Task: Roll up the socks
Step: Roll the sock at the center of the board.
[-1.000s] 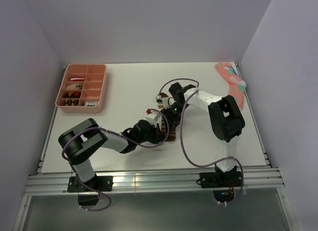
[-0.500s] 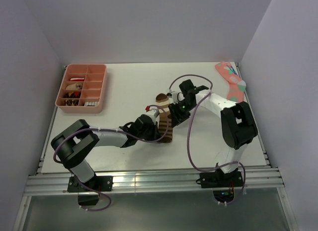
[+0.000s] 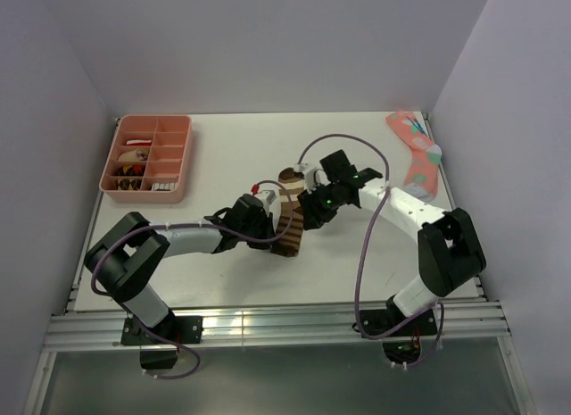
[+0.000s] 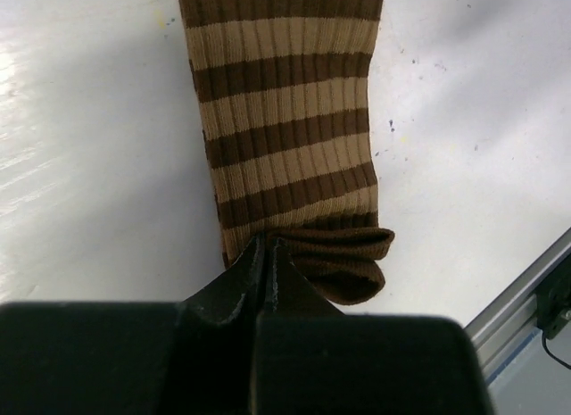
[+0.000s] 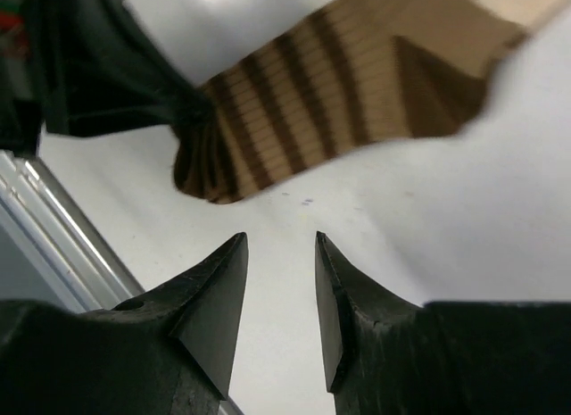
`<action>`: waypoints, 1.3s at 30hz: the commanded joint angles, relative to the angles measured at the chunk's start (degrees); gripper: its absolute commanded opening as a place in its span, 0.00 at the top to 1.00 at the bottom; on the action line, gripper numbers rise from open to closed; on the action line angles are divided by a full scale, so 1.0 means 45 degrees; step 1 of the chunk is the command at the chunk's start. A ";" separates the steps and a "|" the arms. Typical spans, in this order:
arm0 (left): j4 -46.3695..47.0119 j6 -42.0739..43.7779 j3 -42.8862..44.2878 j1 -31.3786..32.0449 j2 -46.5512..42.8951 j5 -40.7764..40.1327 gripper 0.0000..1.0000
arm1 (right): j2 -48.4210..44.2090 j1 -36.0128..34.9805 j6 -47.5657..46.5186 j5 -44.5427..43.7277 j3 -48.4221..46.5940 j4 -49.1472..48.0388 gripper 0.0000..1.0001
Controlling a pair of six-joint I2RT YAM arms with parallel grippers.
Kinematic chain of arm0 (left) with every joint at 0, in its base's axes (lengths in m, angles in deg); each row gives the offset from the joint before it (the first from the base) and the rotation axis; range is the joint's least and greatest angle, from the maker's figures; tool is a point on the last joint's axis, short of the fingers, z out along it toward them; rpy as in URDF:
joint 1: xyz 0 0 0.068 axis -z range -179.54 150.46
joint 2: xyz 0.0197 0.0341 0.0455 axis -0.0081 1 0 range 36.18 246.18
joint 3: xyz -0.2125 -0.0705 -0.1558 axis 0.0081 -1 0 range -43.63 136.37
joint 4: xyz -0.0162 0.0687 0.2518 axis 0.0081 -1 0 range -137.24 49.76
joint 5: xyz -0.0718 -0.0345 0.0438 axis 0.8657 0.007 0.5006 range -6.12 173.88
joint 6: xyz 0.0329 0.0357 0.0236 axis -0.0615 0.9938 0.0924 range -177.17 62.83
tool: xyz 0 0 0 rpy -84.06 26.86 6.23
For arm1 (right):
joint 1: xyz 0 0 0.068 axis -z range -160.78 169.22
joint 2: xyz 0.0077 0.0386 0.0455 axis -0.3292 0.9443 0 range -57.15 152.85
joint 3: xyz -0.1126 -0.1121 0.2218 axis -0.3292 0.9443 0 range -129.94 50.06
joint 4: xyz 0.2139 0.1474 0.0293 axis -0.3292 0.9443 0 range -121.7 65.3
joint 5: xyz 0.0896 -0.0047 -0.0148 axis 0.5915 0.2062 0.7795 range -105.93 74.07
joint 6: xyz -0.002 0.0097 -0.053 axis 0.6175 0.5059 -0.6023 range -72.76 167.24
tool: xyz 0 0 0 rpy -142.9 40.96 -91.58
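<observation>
Left pincer (image 4: 268, 254) nips striped sock (image 4: 285, 120) at folded end.

Brown-striped sock (image 3: 287, 235) at table (image 3: 223, 147) centre; pink sock (image 3: 416, 152) far-right corner; compartment tray (image 3: 147, 197) far-left.

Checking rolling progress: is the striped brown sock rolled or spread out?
Spread out: the brown-and-tan sock lies full length, one end bunched in the left gripper.

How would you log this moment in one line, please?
left gripper: shut on end of brown-and-tan striped sock | right gripper: open, empty, beside sock
</observation>
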 commanded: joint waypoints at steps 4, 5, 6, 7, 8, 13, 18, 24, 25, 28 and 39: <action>-0.1376 0.0750 0.0334 -0.0964 -0.0083 0.1247 1.00 | -0.0119 -0.2050 -0.0329 -0.1021 0.0135 -0.1304 0.54; -0.1377 0.0789 0.0373 -0.1004 -0.0083 0.1268 1.00 | -0.0060 -0.2188 -0.0270 -0.1060 0.0116 -0.1402 0.53; -0.1377 0.0867 0.0432 -0.1043 -0.0083 0.1307 1.00 | 0.0038 -0.2364 -0.0212 -0.1293 0.0174 -0.1519 0.53; -0.1725 0.0887 0.0471 -0.1101 -0.0044 0.1384 1.00 | 0.0116 -0.2559 -0.0153 -0.1450 0.0290 -0.1830 0.53; -0.1728 0.0926 0.0491 -0.1102 -0.0005 0.1404 1.00 | 0.0175 -0.2967 -0.0133 -0.1625 0.0369 -0.1968 0.53; -0.1533 0.0790 0.0433 -0.1121 0.0268 0.1678 1.00 | 0.0858 -0.3654 -0.0016 -0.1999 0.0078 -0.2223 0.49; -0.1006 0.0653 0.0335 -0.1141 0.0405 0.1912 1.00 | 0.1286 -0.4297 0.0199 -0.2194 0.0116 -0.2517 0.46; -0.0713 0.0536 0.0257 -0.1122 0.0503 0.1991 1.00 | 0.1815 -0.4650 0.0336 -0.2174 -0.0158 -0.2458 0.43; -0.0693 0.0536 0.0218 -0.1121 0.0522 0.1991 1.00 | 0.1874 -0.4805 0.0355 -0.2213 -0.0197 -0.2438 0.43; -0.0596 0.0497 0.0198 -0.1141 0.0639 0.2030 1.00 | 0.1991 -0.5001 0.0394 -0.2213 -0.0197 -0.2321 0.41; -0.0303 0.0340 0.0120 -0.1160 0.0776 0.2186 1.00 | 0.2596 -0.5354 0.0609 -0.2916 -0.0216 -0.2224 0.41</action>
